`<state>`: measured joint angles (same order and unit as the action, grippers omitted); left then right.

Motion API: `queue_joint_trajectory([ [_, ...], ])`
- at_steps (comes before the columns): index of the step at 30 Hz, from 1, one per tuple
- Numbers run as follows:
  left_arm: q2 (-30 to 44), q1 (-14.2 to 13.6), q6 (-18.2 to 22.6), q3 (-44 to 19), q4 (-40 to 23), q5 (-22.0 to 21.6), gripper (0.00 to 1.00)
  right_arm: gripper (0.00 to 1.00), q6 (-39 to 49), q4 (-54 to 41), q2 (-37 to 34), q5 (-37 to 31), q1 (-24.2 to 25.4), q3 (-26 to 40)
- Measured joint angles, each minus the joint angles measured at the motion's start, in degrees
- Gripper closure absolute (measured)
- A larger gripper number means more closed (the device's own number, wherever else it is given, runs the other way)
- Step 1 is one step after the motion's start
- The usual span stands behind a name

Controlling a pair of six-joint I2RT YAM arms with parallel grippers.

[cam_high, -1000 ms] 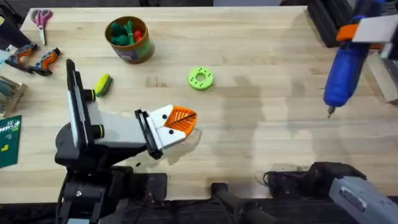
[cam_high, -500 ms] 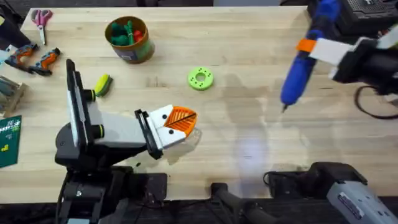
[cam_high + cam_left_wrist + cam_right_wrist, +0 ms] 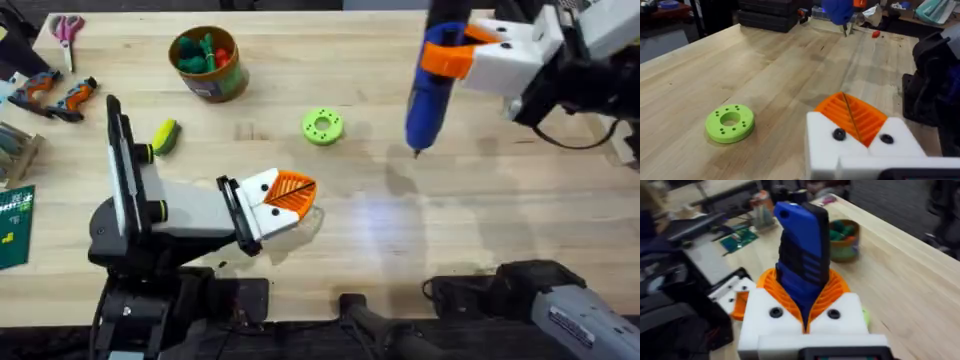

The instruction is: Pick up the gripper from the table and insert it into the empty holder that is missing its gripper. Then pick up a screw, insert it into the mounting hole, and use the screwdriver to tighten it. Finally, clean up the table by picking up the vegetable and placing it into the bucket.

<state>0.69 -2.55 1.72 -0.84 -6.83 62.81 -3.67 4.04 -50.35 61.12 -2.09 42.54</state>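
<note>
Blue screwdriver (image 3: pixel 432 85) clamped in right fingers (image 3: pixel 452 48) above bare tabletop (image 3: pixel 470 210); left fingers (image 3: pixel 290 190) together.

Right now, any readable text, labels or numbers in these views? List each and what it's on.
None legible.
Green card at the table's left edge: white markings, too small to read.
Green card seen from the right wrist: print blurred.
Blue screwdriver held in the right pincer: no visible label.
Green disc: holes only, no text.
</note>
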Motion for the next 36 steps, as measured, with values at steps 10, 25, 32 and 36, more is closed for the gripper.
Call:
queue_joint_trajectory([
  [10, 0.0, 0.0, 0.0, 0.0, 0.0, 0.0, 0.996, 0.973, -5.2, 2.5, 6.7, -0.5, -11.0, 0.0],
  [25, 0.0, 0.0, 0.0, 0.0, 0.0, 0.0, 0.996, 0.973, -5.1, 23.6, 1.2, -14.7, -34.2, 0.0],
  [32, 0.0, 0.0, 0.0, 0.0, 0.0, 0.0, 0.996, 0.973, -5.1, 40.1, -9.6, -18.4, -42.0, 0.0],
  [36, 0.0, 0.0, 0.0, 0.0, 0.0, 0.0, 0.996, 0.973, -5.1, 47.4, -15.8, -19.2, -43.6, 0.0],
])
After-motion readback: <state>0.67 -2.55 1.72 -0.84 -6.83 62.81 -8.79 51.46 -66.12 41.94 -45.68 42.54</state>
